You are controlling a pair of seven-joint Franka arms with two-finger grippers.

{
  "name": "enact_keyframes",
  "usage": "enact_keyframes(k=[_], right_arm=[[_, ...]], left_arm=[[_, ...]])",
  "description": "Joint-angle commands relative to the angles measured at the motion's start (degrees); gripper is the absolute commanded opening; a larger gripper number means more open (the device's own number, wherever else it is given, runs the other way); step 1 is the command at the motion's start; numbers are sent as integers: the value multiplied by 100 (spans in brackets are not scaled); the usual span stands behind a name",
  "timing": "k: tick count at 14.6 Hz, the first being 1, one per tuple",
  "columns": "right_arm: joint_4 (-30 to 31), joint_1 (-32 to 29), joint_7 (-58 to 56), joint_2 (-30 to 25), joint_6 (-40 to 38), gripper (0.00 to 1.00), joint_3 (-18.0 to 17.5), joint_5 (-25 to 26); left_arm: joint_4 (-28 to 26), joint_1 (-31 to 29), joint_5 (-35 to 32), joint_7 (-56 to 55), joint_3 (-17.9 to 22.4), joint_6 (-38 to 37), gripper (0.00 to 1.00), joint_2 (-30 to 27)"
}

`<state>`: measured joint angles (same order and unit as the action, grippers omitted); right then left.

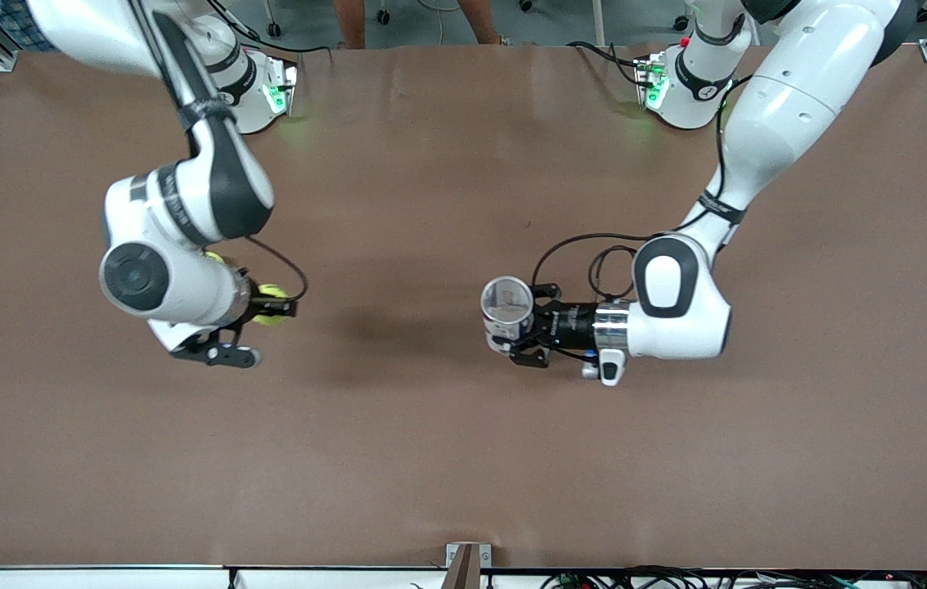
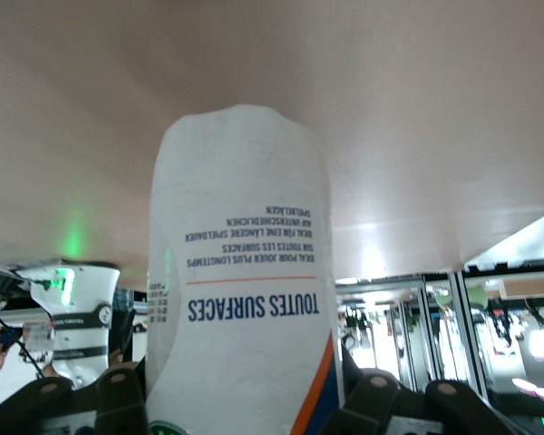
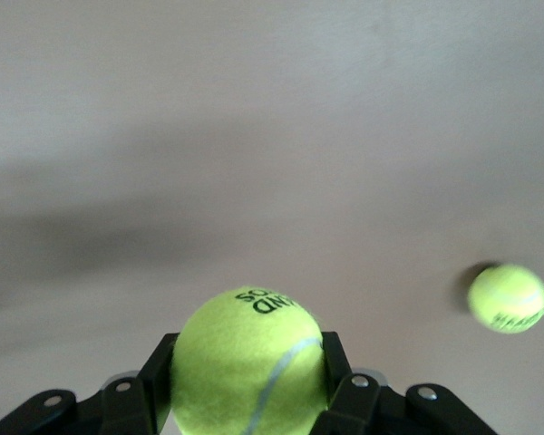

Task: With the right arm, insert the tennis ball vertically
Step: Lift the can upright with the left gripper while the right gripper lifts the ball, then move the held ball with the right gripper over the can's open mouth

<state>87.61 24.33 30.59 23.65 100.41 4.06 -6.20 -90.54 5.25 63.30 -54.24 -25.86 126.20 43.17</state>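
The right gripper, clamped on a tennis ball above the table, should carry it over the upright can in the left gripper's closed hold; centre before lowering.

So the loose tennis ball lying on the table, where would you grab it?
Across its middle, coming straight down: the loose ball is round, so any two opposite sides serve, and it rests on the flat table, which blocks a grip from below. The right gripper, over the table, is shut on the other ball; the left gripper holds the can over the table.
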Motion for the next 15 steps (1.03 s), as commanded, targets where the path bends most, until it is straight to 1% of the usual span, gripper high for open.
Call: enact_keyframes(k=[1, 3, 5, 7, 10, 12, 15], right_arm=[[-506, 597, 1165, 7, -179, 41, 60, -83], [-595, 809, 1432, 8, -179, 41, 60, -162], [-630, 941, 1572, -1, -205, 41, 51, -328], [-771, 1064, 1957, -1, -206, 41, 60, -530], [-798, 1327, 2555, 25, -118, 41, 60, -540], [-920, 1407, 2697, 112, -100, 41, 51, -549], [-965, 1556, 3030, 209, 224, 41, 60, -715]], left_arm=[[45, 91, 340, 396, -15, 107, 62, 147], [71, 178, 568, 493, -15, 107, 62, 367], [80, 292, 709, 669, 2, 124, 62, 464], [80, 301, 719, 731, 2, 142, 62, 569], [89, 459, 719, 678, 2, 431, 62, 683], [89, 512, 701, 626, 11, 458, 62, 710], [98, 565, 710, 538, 29, 564, 62, 780]])
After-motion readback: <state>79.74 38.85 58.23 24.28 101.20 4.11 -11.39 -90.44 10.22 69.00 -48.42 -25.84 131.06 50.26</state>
